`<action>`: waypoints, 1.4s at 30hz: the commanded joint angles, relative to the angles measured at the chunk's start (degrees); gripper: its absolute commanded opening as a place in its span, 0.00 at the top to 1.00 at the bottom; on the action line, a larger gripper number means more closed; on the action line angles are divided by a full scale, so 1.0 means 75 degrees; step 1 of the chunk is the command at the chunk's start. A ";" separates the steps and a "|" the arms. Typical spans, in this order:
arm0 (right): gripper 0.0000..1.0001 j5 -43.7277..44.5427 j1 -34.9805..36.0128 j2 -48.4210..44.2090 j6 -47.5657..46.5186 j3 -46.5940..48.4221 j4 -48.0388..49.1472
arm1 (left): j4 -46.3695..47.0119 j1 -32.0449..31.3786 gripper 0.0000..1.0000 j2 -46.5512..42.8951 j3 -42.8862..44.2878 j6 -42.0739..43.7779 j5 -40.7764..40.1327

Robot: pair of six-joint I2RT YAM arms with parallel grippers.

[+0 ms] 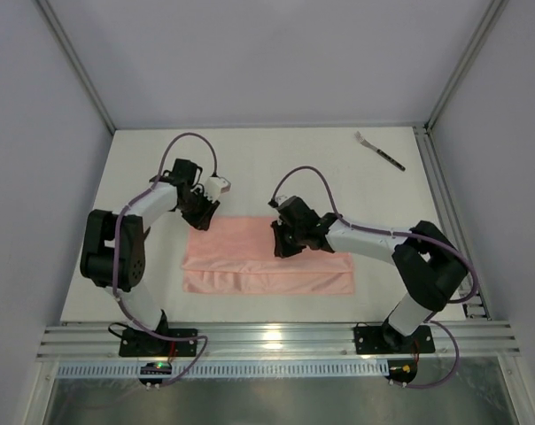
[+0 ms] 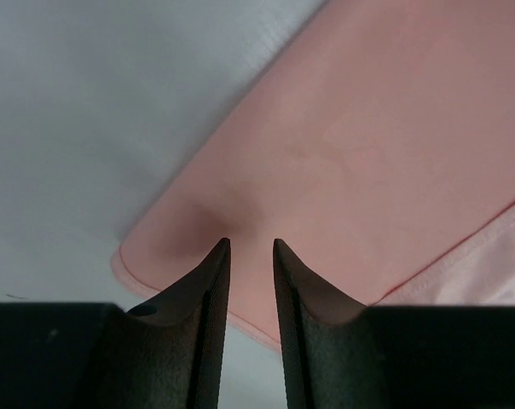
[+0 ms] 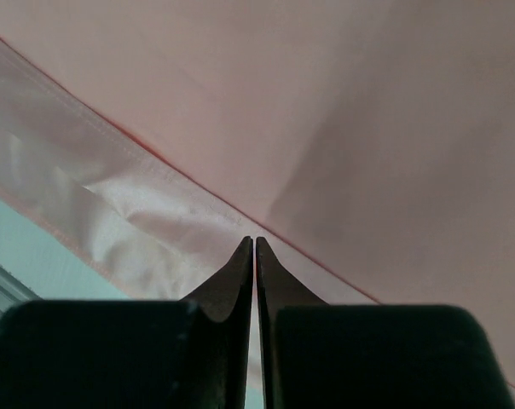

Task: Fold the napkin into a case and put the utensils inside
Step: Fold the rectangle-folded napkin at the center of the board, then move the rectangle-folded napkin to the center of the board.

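The salmon-pink napkin lies folded into a wide band in the middle of the table, with a paler under layer showing along its near side. My left gripper hovers at the band's far left corner, jaws slightly apart with nothing between them. My right gripper is down on the middle of the band. Its fingertips are pressed together right on the upper layer's hem, and creases in the cloth run toward them. The fork lies alone at the far right of the table.
A metal rail runs along the table's right edge, just beyond the fork. White bare table lies beyond the napkin, with grey walls around it. Both arm bases sit on the rail at the near edge.
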 commanded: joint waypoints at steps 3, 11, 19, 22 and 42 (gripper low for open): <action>0.94 0.0157 0.0480 0.0530 -0.0324 0.0072 0.0133 | 0.0359 0.0072 0.71 0.0162 -0.0007 -0.0792 -0.0217; 0.96 -0.0287 0.0727 0.0063 -0.0945 -0.0466 0.0109 | 0.0406 0.0072 0.70 0.0384 -0.0067 -0.1014 -0.0417; 0.96 -0.0334 0.1289 -0.0864 -0.1438 -0.0877 -0.0218 | 0.0195 0.0072 0.69 0.0197 0.0121 -0.0968 -0.0381; 0.94 -0.0230 0.1348 -0.1296 -0.1263 -0.0865 -0.0372 | -0.0121 0.0084 0.66 -0.0200 0.0168 -0.0712 -0.0019; 0.86 0.0206 -0.2611 0.1395 0.0449 0.0844 -0.1122 | -0.0579 0.0084 0.65 0.1578 0.1408 -0.1202 -0.1154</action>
